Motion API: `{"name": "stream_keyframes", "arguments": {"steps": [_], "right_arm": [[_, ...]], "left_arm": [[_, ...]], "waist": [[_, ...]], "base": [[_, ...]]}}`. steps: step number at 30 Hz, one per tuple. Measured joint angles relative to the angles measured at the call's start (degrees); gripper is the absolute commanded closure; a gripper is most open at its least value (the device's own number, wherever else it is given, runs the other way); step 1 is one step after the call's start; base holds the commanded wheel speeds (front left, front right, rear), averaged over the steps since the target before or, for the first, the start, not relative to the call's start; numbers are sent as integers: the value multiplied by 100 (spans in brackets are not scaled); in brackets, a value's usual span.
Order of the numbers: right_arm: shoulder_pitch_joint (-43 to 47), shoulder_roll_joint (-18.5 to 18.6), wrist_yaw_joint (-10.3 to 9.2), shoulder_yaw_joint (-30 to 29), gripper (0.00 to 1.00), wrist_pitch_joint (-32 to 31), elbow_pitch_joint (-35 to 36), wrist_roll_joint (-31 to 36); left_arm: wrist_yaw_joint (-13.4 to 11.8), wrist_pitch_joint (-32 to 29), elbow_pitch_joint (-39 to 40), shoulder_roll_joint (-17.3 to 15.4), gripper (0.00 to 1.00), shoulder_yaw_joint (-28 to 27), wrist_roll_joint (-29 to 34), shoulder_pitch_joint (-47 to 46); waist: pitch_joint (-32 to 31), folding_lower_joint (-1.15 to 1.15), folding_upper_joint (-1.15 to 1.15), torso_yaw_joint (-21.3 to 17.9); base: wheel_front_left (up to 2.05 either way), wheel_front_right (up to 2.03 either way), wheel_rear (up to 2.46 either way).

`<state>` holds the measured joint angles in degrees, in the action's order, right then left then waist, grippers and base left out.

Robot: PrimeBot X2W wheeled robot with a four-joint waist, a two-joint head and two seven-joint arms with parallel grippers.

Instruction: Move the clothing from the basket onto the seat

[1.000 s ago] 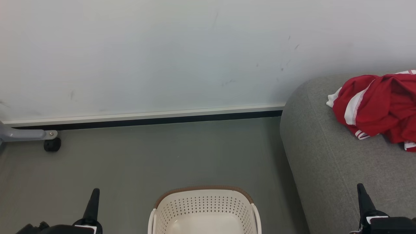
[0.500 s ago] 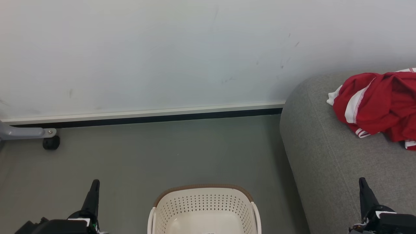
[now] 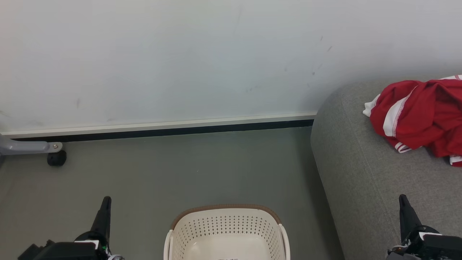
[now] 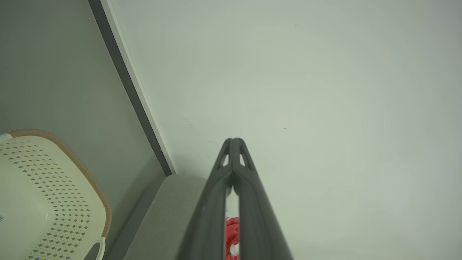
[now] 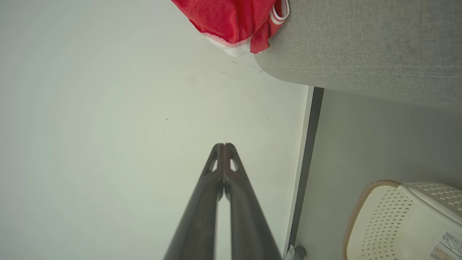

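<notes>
The clothing (image 3: 418,115) lies in one crumpled heap on the seat (image 3: 361,180), near its far rounded corner and cut off by the right edge of the head view. It is soft bright red fabric with white stripes and stitched white trim (how many garments make up the heap I cannot tell). It sits well apart from the basket.

From the left, one grey metal leg (image 3: 25,147) on one black caster (image 3: 57,158) stands on the smooth grey floor (image 3: 180,173). It is close to the dark skirting strip (image 3: 162,131) under the pale wall (image 3: 180,54).

Next is the left gripper (image 3: 106,199). Its two long dark fingers are pressed together tip to tip and clenched on nothing, as the left wrist view also shows (image 4: 234,141).

At bottom centre, one basket (image 3: 225,225) rests on the floor. It is cream-white plastic, its walls pierced by rows of small diamond holes, with a curved brown woven-look rim and a handle on each side. The part of its inside that shows is smooth plastic bottom with one barcode sticker (image 5: 447,243).

Just to its right is the single seat, large, with grey woven upholstery, rounded edges and a stitched seam.

Last, the right gripper (image 3: 401,198) shows against the seat's fabric. Its two fingers meet at the tips and hold nothing, as the right wrist view also shows (image 5: 223,145).
</notes>
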<state>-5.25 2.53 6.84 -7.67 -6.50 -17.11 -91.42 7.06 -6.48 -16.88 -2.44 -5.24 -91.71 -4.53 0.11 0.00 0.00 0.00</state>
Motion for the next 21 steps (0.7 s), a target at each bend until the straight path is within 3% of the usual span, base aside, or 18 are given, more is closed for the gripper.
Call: {"name": "stream_keyframes", "arguments": {"steps": [21], "right_arm": [[0,-1,5,1,100,0,0,-1]], "left_arm": [[0,0,-3,0,100,0,0,-1]], "waist": [[-1,0,0,0]], "base": [[0,0,0]]}}
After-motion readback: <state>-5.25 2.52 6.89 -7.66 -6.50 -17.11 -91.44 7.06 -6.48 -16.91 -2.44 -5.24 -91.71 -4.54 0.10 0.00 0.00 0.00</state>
